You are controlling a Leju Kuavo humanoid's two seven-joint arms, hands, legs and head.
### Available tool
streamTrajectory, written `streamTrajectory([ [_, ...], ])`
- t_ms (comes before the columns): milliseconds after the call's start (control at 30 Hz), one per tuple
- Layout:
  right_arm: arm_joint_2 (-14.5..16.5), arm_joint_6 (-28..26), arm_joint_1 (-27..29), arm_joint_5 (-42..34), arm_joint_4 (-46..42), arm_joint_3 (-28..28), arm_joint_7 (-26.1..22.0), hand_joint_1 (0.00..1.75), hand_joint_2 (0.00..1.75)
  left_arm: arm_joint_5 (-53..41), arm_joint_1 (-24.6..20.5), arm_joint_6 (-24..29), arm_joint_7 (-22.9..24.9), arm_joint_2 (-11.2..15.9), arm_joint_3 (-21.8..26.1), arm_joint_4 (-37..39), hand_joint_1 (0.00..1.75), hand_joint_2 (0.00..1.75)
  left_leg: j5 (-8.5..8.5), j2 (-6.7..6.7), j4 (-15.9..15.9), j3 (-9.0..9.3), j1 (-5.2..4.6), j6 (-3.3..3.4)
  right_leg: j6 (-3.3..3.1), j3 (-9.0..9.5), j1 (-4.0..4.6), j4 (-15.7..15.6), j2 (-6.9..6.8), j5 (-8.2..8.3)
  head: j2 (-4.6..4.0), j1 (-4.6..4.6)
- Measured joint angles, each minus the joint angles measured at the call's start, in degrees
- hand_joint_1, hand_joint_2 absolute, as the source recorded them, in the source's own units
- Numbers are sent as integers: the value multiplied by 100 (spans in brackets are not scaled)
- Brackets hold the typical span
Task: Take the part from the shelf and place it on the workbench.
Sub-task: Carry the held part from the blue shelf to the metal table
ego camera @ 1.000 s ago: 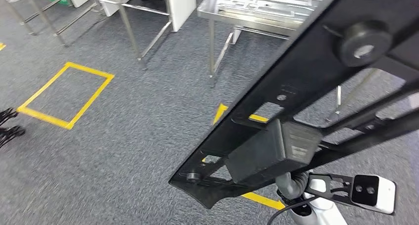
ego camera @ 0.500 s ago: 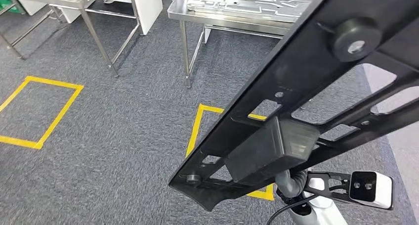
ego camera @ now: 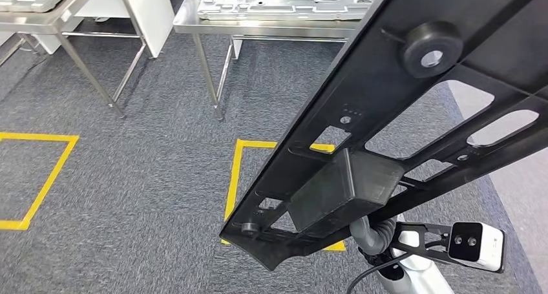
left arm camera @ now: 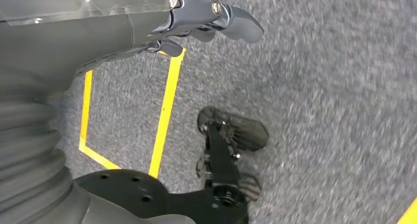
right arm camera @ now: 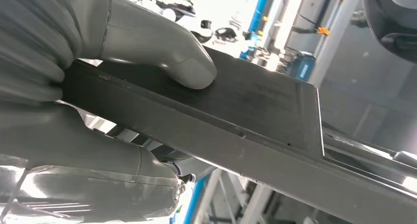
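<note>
Head view: grey carpet lies open before the workbench (ego camera: 271,13); the black part (ego camera: 388,113) slants from near the robot up toward the bench's right end. Left wrist view: the left hand (left arm camera: 196,17) holds nothing, fingers extended. Right wrist view: the right hand (right arm camera: 98,86) clamps the part's edge.

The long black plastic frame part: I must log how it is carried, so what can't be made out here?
- Long black plastic frame part: head view, upper end cut by the frame edge.
- Right hand: right wrist view, the part hides its fingers beneath.
- Steel workbench: head view, the part covers its right side.
</note>
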Motion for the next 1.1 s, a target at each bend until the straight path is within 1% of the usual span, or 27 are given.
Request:
streamTrajectory([
  [33, 1, -12, 10, 24, -1, 6, -11, 175, 175, 1, 14, -10, -6, -1, -1, 0, 0, 175, -188, -71, 433, -213, 1, -5, -20, 1, 12, 2, 25, -4, 0, -12],
  [67, 2, -22, 29, 46, -1, 12, -21, 175, 175, 2, 30, -17, -13, 0, -1, 0, 0, 175, -308, -105, 800, -407, 1, -7, -31, 2, 26, 6, 56, -10, 0, -20],
  [100, 2, -37, 49, 67, -1, 18, -30, 175, 175, 4, 44, -22, -20, 2, -1, 0, 0, 175, -321, -120, 994, -527, 0, -2, -39, 7, 41, 13, 89, -17, 0, -21],
  [133, 2, -51, 66, 87, -3, 26, -41, 175, 175, 5, 53, -28, -29, 4, -1, 0, 0, 175, -205, -125, 943, -535, -1, 14, -44, 18, 53, 21, 123, -26, 0, -21],
  [167, 2, -62, 76, 102, -7, 34, -50, 175, 175, 5, 56, -35, -37, 6, -1, 0, 0, 175, 8, -127, 659, -431, -1, 39, -42, 33, 63, 29, 154, -38, 0, -22],
  [200, 2, -69, 81, 116, -14, 42, -57, 175, 175, 5, 55, -43, -45, 9, -1, 0, 0, 175, 257, -138, 233, -256, -4, 73, -36, 48, 68, 36, 181, -51, 0, -22],
  [233, 2, -71, 82, 127, -21, 46, -62, 175, 175, 5, 50, -49, -51, 14, -1, 0, 0, 175, 435, -152, -177, -83, -15, 109, -23, 57, 84, 48, 202, -66, 0, -21],
  [267, 3, -72, 84, 135, -29, 50, -65, 175, 175, 5, 45, -54, -56, 17, -2, 0, 0, 175, 540, -165, -467, 38, -26, 139, -2, 56, 93, 57, 221, -74, 0, -20],
  [300, 3, -73, 89, 142, -35, 55, -67, 175, 175, 4, 41, -59, -59, 21, -2, 0, 0, 175, 571, -177, -622, 97, -41, 166, 24, 48, 96, 63, 233, -78, 0, -20],
  [400, 3, -71, 101, 152, -58, 69, -66, 175, 175, 3, 36, -81, -67, 21, -3, 0, 0, 175, 584, -171, -700, 122, -46, 245, 123, 36, 81, 74, 242, -94, 0, -21],
  [433, 2, -69, 100, 152, -71, 71, -66, 175, 175, 0, 34, -92, -70, 20, -4, 0, 0, 175, 603, -163, -727, 137, -33, 278, 153, 5, 77, 153, 227, -156, 0, -13],
  [467, 2, -68, 99, 152, -83, 71, -67, 175, 175, -3, 30, -100, -74, 20, -4, 0, 0, 175, 619, -154, -753, 151, -16, 307, 180, -83, 73, 351, 211, -281, 0, -6],
  [500, 1, -67, 104, 152, -90, 72, -67, 175, 175, -8, 29, -109, -77, 20, -5, 0, 0, 175, 625, -143, -763, 155, -13, 325, 202, -234, 57, 677, 193, -458, 0, 0],
  [567, -3, -66, 130, 152, -95, 73, -68, 175, 175, -16, 33, -120, -78, 20, -5, 0, 0, 175, 618, -133, -759, 150, -15, 339, 244, -632, 32, 1470, 176, -793, 0, 8],
  [600, -8, -66, 146, 152, -95, 73, -68, 175, 175, -23, 35, -126, -78, 20, -5, 0, 0, 175, 612, -129, -755, 151, -16, 338, 261, -760, 17, 1704, 172, -836, 0, 7],
  [633, -15, -66, 156, 152, -94, 73, -69, 175, 175, -32, 35, -131, -78, 20, -5, 0, 0, 175, 605, -127, -750, 154, -16, 333, 271, -782, 4, 1721, 167, -767, 0, 8],
  [667, -21, -65, 160, 152, -94, 72, -70, 175, 175, -42, 35, -135, -78, 20, -6, 0, 0, 175, 595, -126, -745, 163, -15, 322, 274, -681, -7, 1491, 157, -595, 0, 9],
  [700, -26, -64, 158, 152, -96, 72, -71, 175, 175, -52, 35, -139, -78, 19, -8, 0, 0, 175, 580, -127, -738, 177, -15, 306, 267, -484, -15, 1075, 136, -369, 0, 9],
  [733, -30, -64, 153, 152, -99, 71, -71, 175, 175, -58, 33, -142, -78, 17, -11, 0, 0, 175, 563, -127, -730, 187, -23, 284, 252, -284, -11, 659, 111, -206, 0, 8],
  [767, -31, -64, 148, 152, -105, 70, -72, 175, 175, -61, 31, -143, -79, 16, -14, 0, 0, 175, 545, -127, -720, 193, -33, 255, 226, -129, -2, 325, 93, -90, 0, 7],
  [800, -33, -65, 145, 151, -113, 68, -73, 175, 175, -62, 31, -144, -79, 17, -16, 0, 0, 175, 531, -126, -715, 196, -43, 223, 198, -44, 11, 136, 84, -48, 0, 4],
  [900, -39, -72, 145, 148, -129, 63, -72, 175, 175, -66, 26, -144, -80, 24, -20, 0, 0, 175, 502, -115, -717, 207, -39, 116, 93, -27, 29, 72, 109, -58, 0, 1],
  [933, -40, -73, 144, 149, -138, 63, -71, 175, 175, -67, 22, -144, -82, 27, -21, 0, 0, 175, 449, -115, -651, 189, -31, 86, 55, -9, 22, 52, 112, -55, -1, -5],
  [967, -39, -79, 143, 149, -150, 63, -71, 175, 175, -71, 20, -146, -84, 30, -22, 0, 0, 175, 342, -118, -480, 121, -25, 62, 21, 12, 12, 30, 112, -52, -1, -16],
  [1000, -38, -85, 143, 151, -162, 64, -70, 175, 175, -73, 21, -148, -85, 33, -24, 0, 0, 175, 184, -123, -188, -7, -20, 46, -7, 31, 9, 17, 110, -54, -1, -28],
  [1067, -36, -100, 147, 161, -172, 67, -65, 175, 175, -77, 30, -151, -86, 32, -25, 0, 0, 175, -162, -125, 607, -401, -18, 23, -42, 43, 28, 18, 112, -71, -1, -44],
  [1100, -36, -104, 151, 168, -172, 68, -61, 175, 175, -77, 34, -151, -86, 33, -25, 0, 0, 175, -236, -126, 897, -563, -18, 18, -51, 48, 39, 23, 118, -80, -1, -44],
])
